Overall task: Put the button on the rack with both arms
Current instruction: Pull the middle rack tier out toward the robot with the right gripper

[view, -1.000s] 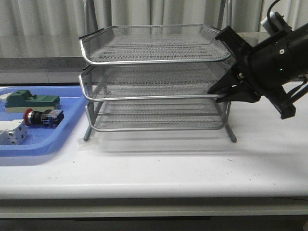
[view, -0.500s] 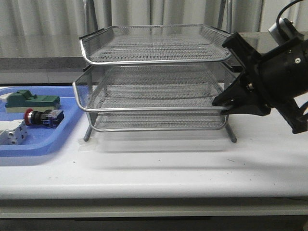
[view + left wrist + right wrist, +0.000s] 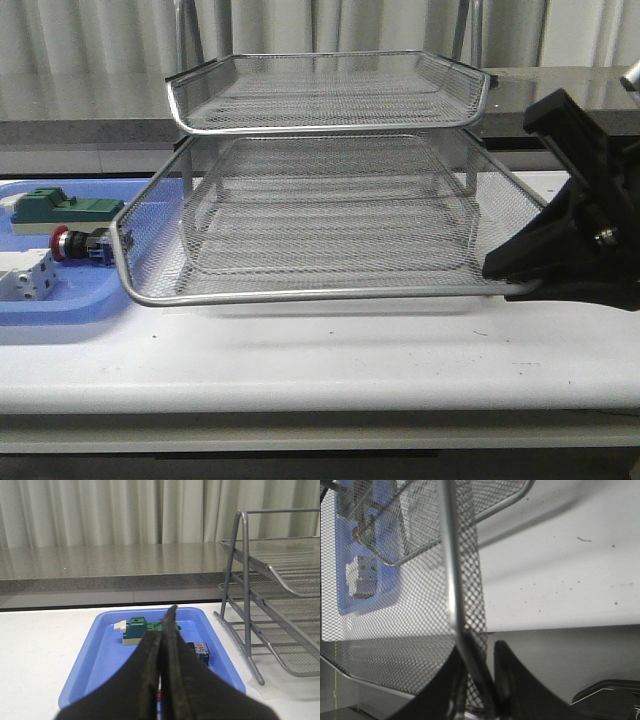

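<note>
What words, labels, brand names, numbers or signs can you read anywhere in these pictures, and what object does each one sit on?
None can be read.
The button in the blue tray: no marking can be made out on it.
A small pale patch on a dark blue part in the left wrist view: too blurred to read.
The rack, the green block and the white block: no lettering visible.

The rack (image 3: 330, 215) is shiny silver wire mesh with polished chrome rims, the blue tray (image 3: 60, 310) smooth glossy plastic, the table (image 3: 330, 360) matt white.
</note>
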Controlling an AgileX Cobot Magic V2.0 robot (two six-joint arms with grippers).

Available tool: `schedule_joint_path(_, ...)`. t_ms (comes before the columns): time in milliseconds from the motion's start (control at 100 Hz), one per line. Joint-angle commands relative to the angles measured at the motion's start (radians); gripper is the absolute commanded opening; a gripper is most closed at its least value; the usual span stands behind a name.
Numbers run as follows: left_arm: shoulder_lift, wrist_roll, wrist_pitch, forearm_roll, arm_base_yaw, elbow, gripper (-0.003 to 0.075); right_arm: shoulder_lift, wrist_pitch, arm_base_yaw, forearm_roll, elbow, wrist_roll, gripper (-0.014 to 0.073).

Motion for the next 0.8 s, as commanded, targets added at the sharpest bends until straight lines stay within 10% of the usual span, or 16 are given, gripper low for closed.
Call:
schedule_joint_path(0,-0.032,-0.003,-0.083,-0.007,-0.007,0.033,-0.002,-0.033,0.012,0.004,-0.039,-0.006,-0.035,0.0085)
schedule_joint_path(290,-0.032,-0.003,-0.083,-0.007,-0.007,0.033,-0.002,-0.08,0.021,0.004,-0.044,-0.006,-0.098,0.0437)
schedule_joint_path(790,-0.032,-0.003,-0.083,-0.007,-0.007,0.033,-0.002,-0.307,0.033,0.0,-0.637,-0.021,0.242,0.0442)
